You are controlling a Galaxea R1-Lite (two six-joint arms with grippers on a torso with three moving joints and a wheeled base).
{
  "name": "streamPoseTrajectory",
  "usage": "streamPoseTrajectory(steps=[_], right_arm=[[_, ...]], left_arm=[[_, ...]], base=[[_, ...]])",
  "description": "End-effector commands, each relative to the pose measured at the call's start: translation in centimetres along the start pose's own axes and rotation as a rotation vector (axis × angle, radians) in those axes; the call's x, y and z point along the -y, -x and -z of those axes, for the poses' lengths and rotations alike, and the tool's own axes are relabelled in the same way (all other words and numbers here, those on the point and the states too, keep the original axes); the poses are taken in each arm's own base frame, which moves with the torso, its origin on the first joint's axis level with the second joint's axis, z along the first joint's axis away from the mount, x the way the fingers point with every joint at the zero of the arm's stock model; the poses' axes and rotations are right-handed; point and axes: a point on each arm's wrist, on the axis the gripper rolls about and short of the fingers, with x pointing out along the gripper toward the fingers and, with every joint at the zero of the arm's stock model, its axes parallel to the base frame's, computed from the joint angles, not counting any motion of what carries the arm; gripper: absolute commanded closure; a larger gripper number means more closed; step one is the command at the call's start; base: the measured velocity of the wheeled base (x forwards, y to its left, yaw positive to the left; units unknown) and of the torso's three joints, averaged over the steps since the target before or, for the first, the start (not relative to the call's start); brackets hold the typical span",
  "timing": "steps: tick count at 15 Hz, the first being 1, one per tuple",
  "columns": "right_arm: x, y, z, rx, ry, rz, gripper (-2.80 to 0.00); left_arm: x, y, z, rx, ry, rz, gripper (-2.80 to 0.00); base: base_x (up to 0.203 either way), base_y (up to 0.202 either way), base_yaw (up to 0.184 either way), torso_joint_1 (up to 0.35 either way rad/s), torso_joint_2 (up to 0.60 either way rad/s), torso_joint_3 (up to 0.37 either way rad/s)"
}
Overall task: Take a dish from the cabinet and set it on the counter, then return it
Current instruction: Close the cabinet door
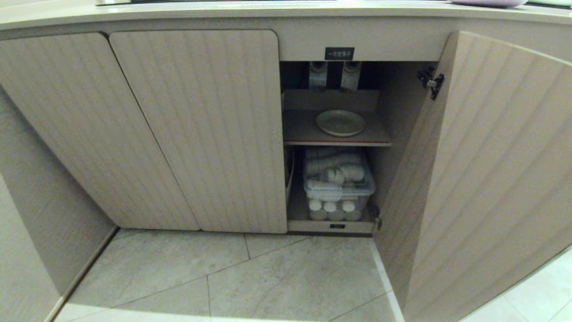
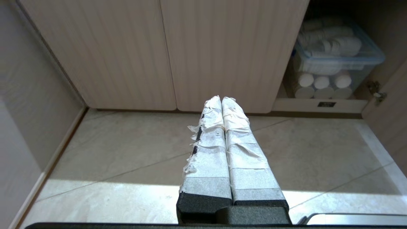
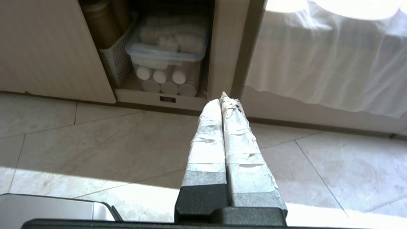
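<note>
The dish (image 1: 340, 122), a round cream-white plate, lies flat on the red-edged upper shelf (image 1: 308, 134) of the cabinet (image 1: 201, 134). That compartment's right door (image 1: 487, 179) stands wide open; a small black label (image 1: 339, 53) sits above the opening. The counter (image 1: 223, 13) runs along the top of the head view. Neither arm shows in the head view. My left gripper (image 2: 221, 99) hangs shut and empty over the floor before the closed doors. My right gripper (image 3: 222, 98) is shut and empty too, low above the floor in front of the open compartment.
Below the dish shelf a clear bin (image 1: 338, 179) holds stacks of white cups, with a white slotted basket (image 3: 116, 57) beside it. The open door juts out over the tiled floor (image 1: 268, 277) on the right. A wall (image 1: 35, 201) closes the left side. White cloth (image 3: 324, 57) hangs at right.
</note>
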Motion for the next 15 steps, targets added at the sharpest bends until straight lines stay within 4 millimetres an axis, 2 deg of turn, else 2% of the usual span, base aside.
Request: streamPoseTrajectory(steps=[1, 15], right_arm=[[0.00, -0.01, -0.01, -0.001, 0.001, -0.001, 0.00], [0.00, -0.01, 0.01, -0.002, 0.005, -0.001, 0.00]], left_arm=[[0.00, 0.00, -0.01, 0.002, 0.001, 0.000, 0.00], [0.00, 0.00, 0.00, 0.000, 0.001, 0.000, 0.00]], base=[[0.000, 0.000, 0.000, 0.000, 0.00, 0.000], [0.000, 0.000, 0.000, 0.000, 0.00, 0.000]])
